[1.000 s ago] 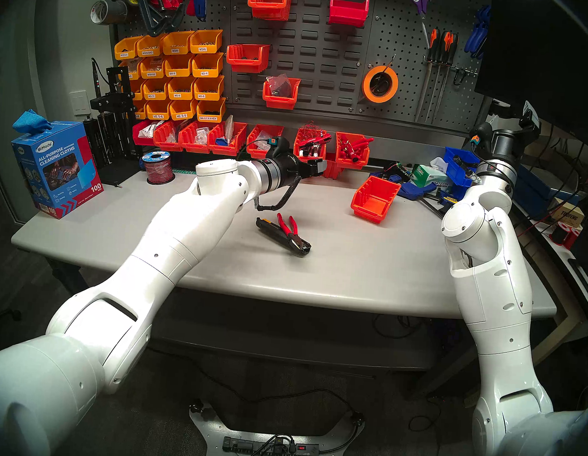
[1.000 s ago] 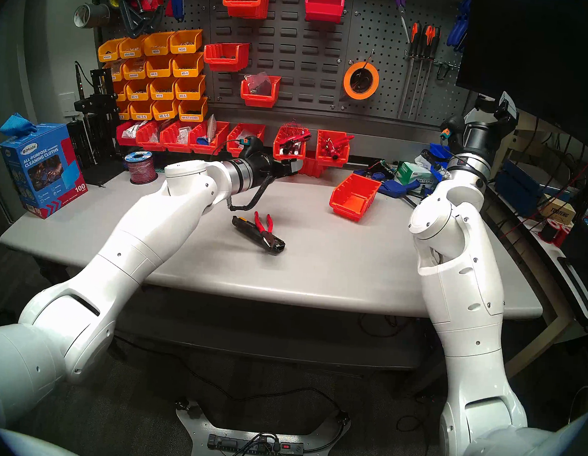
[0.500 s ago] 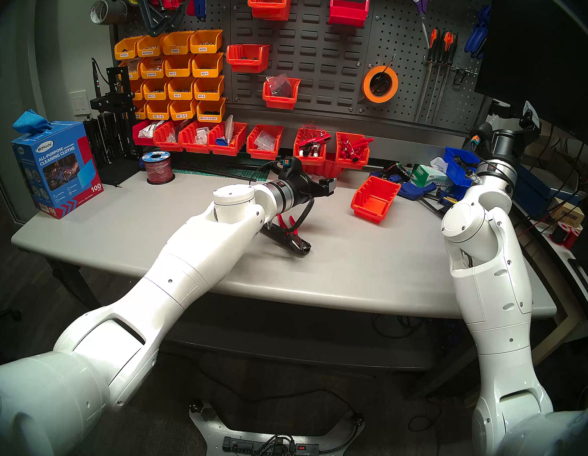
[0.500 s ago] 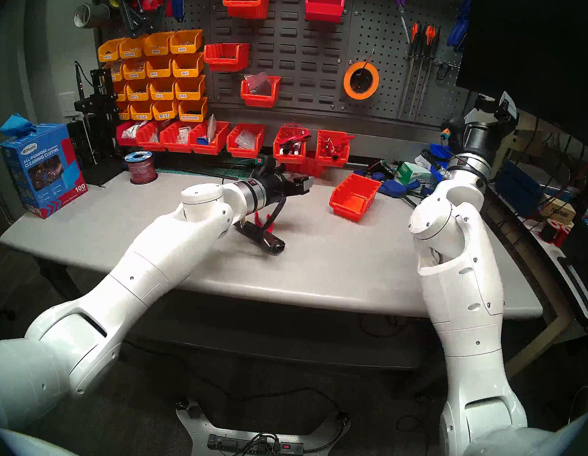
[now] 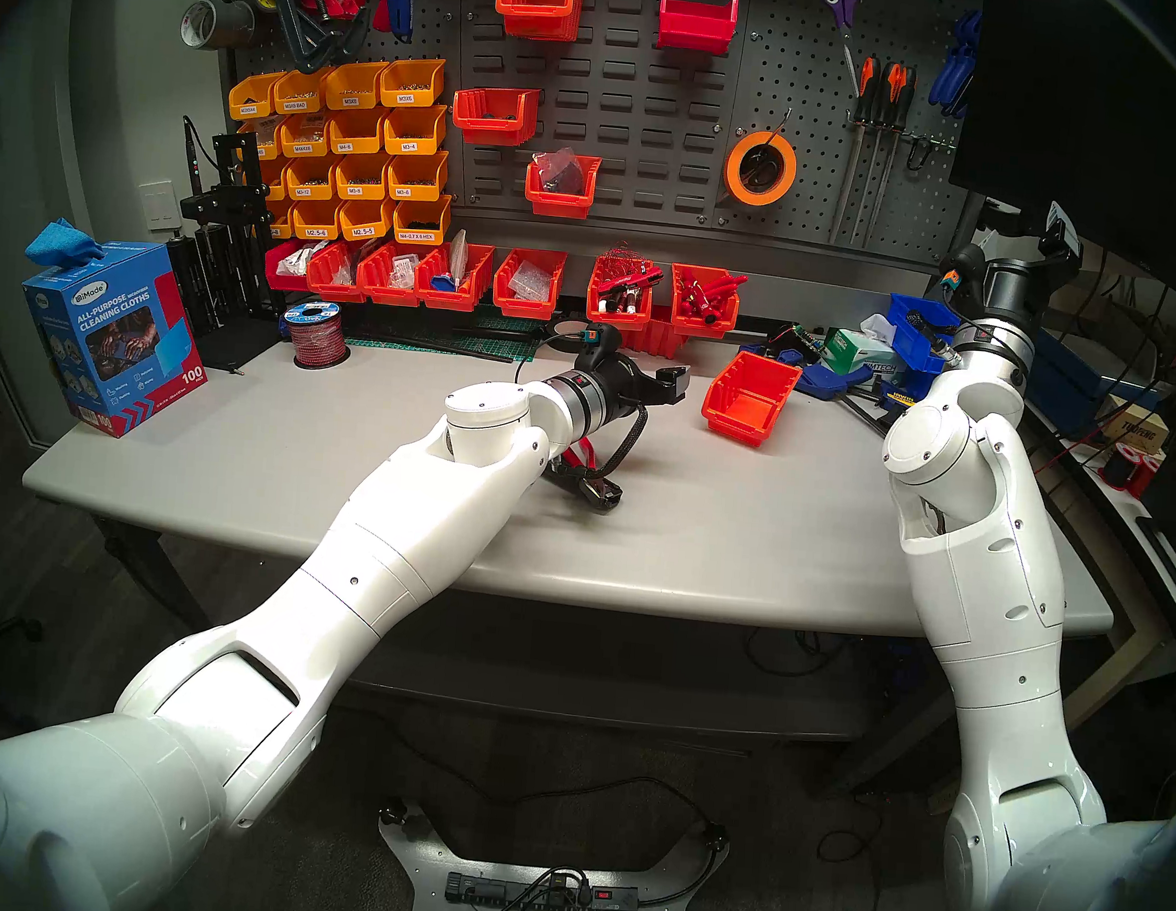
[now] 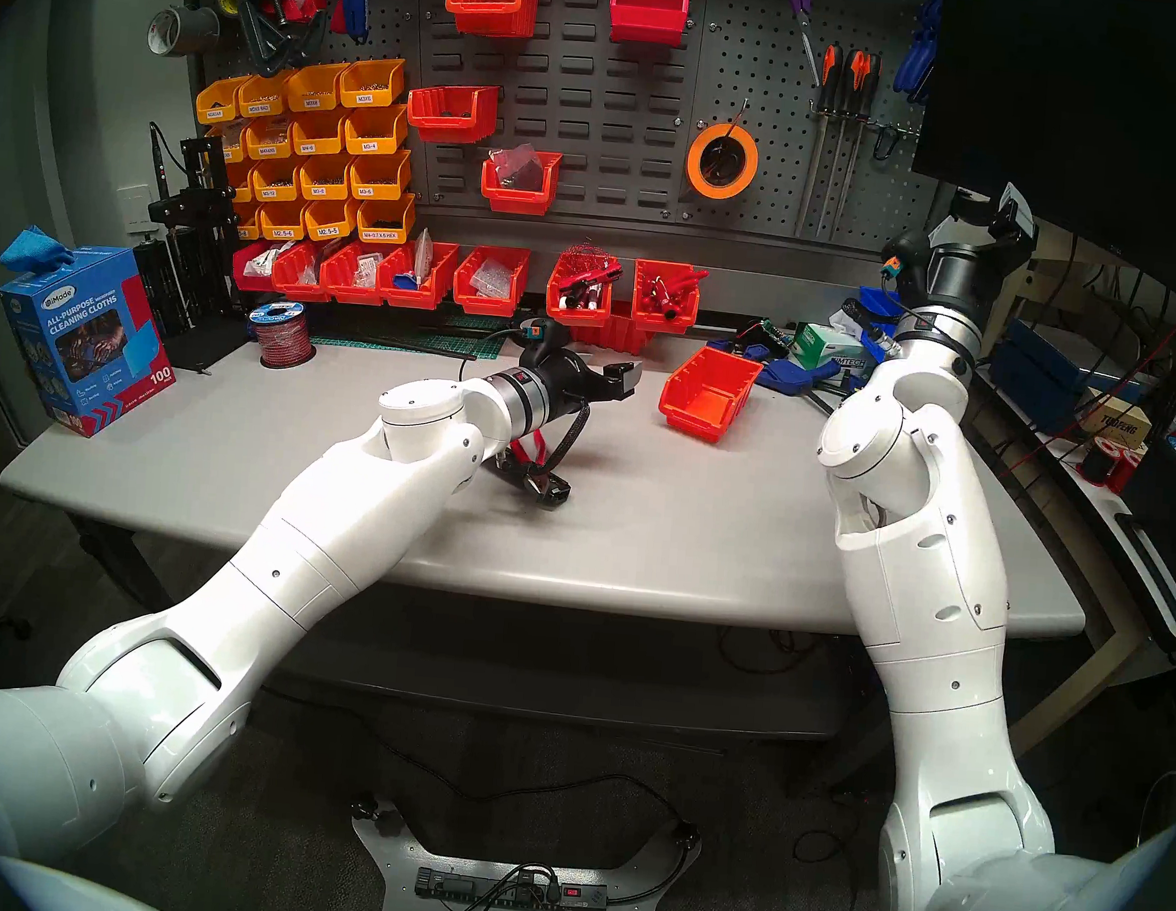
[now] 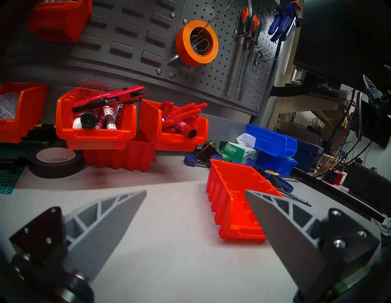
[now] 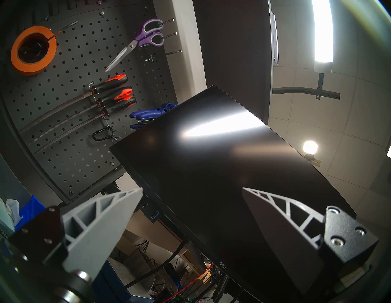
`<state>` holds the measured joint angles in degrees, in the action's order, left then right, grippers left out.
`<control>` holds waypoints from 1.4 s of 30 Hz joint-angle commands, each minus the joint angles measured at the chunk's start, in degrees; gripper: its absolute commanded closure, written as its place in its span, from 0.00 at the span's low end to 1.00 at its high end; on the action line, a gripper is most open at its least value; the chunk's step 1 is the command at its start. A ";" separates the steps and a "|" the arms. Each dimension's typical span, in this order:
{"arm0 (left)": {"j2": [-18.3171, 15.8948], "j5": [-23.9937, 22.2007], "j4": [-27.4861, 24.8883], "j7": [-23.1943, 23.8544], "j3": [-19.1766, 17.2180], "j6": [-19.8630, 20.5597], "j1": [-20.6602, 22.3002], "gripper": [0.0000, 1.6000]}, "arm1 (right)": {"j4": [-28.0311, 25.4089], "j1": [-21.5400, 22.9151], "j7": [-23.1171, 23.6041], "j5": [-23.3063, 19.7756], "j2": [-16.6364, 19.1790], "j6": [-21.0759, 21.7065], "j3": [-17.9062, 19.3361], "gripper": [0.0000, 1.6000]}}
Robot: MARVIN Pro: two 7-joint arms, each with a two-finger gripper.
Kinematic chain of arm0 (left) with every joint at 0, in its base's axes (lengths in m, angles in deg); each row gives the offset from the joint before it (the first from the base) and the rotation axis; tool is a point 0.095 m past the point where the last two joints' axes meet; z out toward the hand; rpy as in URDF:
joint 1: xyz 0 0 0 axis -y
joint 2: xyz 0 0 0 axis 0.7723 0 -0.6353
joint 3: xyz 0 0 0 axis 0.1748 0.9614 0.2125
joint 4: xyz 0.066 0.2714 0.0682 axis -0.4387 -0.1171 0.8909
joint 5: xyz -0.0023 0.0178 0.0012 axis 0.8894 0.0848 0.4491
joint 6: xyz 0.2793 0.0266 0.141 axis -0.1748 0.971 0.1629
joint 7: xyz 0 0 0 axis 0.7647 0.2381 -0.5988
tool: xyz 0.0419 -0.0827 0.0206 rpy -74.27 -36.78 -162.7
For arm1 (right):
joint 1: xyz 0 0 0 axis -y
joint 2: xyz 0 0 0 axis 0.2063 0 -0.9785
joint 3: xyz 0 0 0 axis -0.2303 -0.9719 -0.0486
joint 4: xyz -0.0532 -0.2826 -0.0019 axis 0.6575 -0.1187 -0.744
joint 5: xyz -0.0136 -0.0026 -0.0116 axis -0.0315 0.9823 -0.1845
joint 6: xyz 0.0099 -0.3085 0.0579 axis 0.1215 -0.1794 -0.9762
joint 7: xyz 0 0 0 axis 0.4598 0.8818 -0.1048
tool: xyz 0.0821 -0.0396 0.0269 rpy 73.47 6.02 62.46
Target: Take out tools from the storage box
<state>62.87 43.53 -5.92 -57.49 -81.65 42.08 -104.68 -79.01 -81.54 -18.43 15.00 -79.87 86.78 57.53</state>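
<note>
Between left claw (image 7: 195, 191) and storage box (image 7: 234, 196), bare table (image 7: 169, 243).

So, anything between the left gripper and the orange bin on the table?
Nothing visible. In the wrist view, only bare tabletop lies between the open left gripper and the orange-red bin, which looks empty.

Head pair: high above the near edge of the grey bench (image 5: 703, 563), looking down and forward at the dark pegboard wall (image 5: 791, 97); nearly the same picture twice.
Left wrist: low over the bench, level, close to the small orange-red ribbed plastic bin (image 7: 230, 190).
Right wrist: tilted upward at a black monitor (image 8: 211, 169).
Shared: orange tape roll (image 7: 196, 43), in all views.
</note>
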 commanded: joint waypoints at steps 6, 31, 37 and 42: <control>2.76 2.86 -0.28 -2.47 1.72 -5.57 0.02 0.00 | -0.51 0.76 -0.34 0.39 0.16 0.12 0.08 0.00; 0.15 2.54 -0.52 2.24 0.06 -6.11 3.86 0.00 | -0.51 0.74 -0.31 0.35 0.16 0.06 0.10 0.00; 0.00 1.94 0.46 5.48 0.15 -4.98 6.32 0.00 | -0.51 0.74 -0.32 0.36 0.16 0.07 0.10 0.00; -0.33 2.29 2.41 10.43 2.10 -4.55 8.39 0.00 | -0.51 0.74 -0.32 0.37 0.16 0.08 0.10 0.00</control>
<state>62.35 45.87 -4.80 -52.26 -80.93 37.09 -100.91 -78.99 -81.52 -18.45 15.03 -79.87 86.78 57.56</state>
